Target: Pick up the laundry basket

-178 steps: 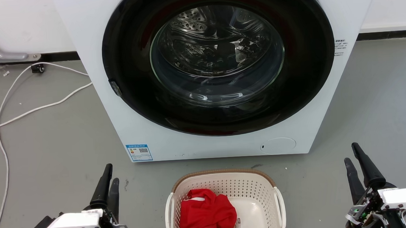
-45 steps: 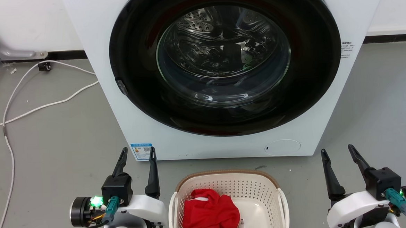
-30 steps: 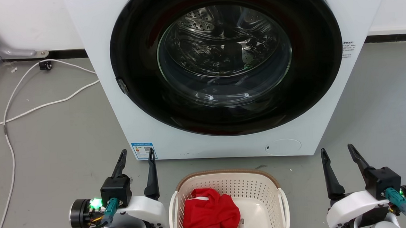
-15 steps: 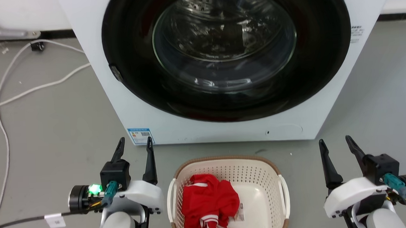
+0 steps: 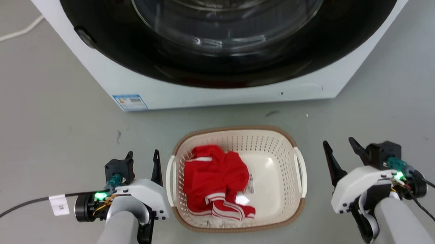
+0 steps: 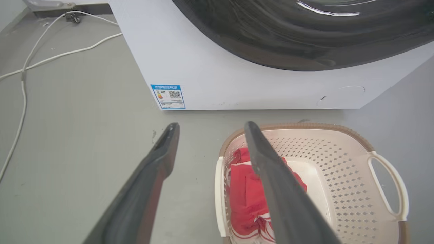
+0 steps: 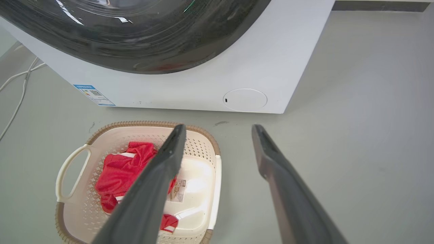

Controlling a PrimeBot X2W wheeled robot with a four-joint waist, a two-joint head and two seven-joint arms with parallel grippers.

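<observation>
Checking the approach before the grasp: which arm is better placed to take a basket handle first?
Probably left. The open left gripper stands right beside the left handle of the laundry basket. The open right gripper stands farther out from the right handle.

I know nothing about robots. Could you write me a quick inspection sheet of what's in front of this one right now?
Surface: bare grey floor, with a few small dark marks.
Job's things: laundry basket standing upright on the floor before the washing machine, not lifted.
Clutter: red garment with white stripes and a white printed tag, both inside the basket.
Grippers: left gripper open, close beside the basket's left handle; right gripper open, set apart from the right handle. Neither holds anything.
Cables: white cable lying on the floor left of the machine; black cable running to the left arm.
Surroundings: machine door shut, blue sticker at its lower corner.
</observation>
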